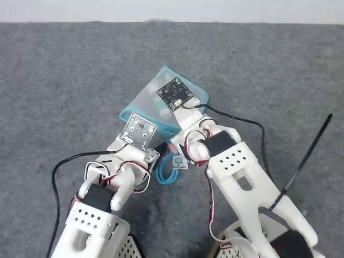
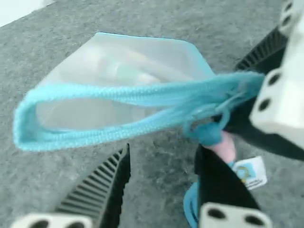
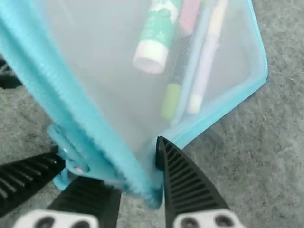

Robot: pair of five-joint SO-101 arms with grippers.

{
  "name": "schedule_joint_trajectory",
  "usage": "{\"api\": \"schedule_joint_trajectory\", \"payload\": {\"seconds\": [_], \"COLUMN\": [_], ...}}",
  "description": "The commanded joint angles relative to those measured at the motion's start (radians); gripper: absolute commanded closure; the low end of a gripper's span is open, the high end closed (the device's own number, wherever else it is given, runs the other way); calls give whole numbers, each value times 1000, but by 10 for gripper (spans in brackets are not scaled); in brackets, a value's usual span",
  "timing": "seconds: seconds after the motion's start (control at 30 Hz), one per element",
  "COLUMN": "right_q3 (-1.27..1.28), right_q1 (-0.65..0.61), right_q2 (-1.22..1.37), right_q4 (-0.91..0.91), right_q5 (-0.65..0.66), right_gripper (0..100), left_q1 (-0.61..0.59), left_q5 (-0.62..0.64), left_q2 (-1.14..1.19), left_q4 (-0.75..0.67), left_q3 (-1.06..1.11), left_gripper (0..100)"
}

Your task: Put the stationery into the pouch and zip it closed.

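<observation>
The pouch (image 1: 148, 99) is translucent with blue trim and is held off the grey mat. Inside it lie a green glue stick (image 3: 154, 38) with a white cap and several pens (image 3: 202, 71). My right gripper (image 3: 130, 166) is shut on the pouch's blue zipper edge near one end. The zipper (image 2: 142, 97) gapes along most of its length. Its blue pull (image 2: 209, 133) hangs close to my right gripper. My left gripper (image 2: 164, 154) stands open just below the zipper edge, one finger (image 2: 216, 180) beside the pull, with nothing between its fingers.
A blue wrist strap (image 1: 166, 173) with a small printed tag (image 2: 249, 172) hangs from the pouch's end down to the mat between the two arms. A black cable (image 1: 309, 156) runs at the right. Bare grey mat (image 1: 64, 80) lies to the left and beyond the pouch.
</observation>
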Motion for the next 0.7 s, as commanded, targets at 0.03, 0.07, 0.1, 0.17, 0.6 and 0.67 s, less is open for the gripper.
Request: {"api": "schedule_joint_trajectory", "payload": {"seconds": [0.03, 0.07, 0.1, 0.17, 0.6, 0.67], "right_q3": [-5, -5, -5, -5, -3, -3], "right_q1": [-24, -24, -22, -22, -21, -21], "right_q2": [-47, -47, -47, -47, -47, -47], "right_q4": [-15, -15, -15, -15, -21, -21], "right_q5": [-3, -2, -2, -3, -8, -8], "right_gripper": [993, 993, 993, 993, 993, 993], "left_q1": [25, 25, 25, 25, 23, 17], "left_q5": [25, 23, 21, 20, 12, 43], "left_q2": [-2, -2, -2, -3, 3, 5], "left_q4": [32, 68, 107, 176, 153, 100], "left_q3": [-31, -50, -68, -105, -116, -87], "left_gripper": [668, 659, 659, 659, 658, 659]}}
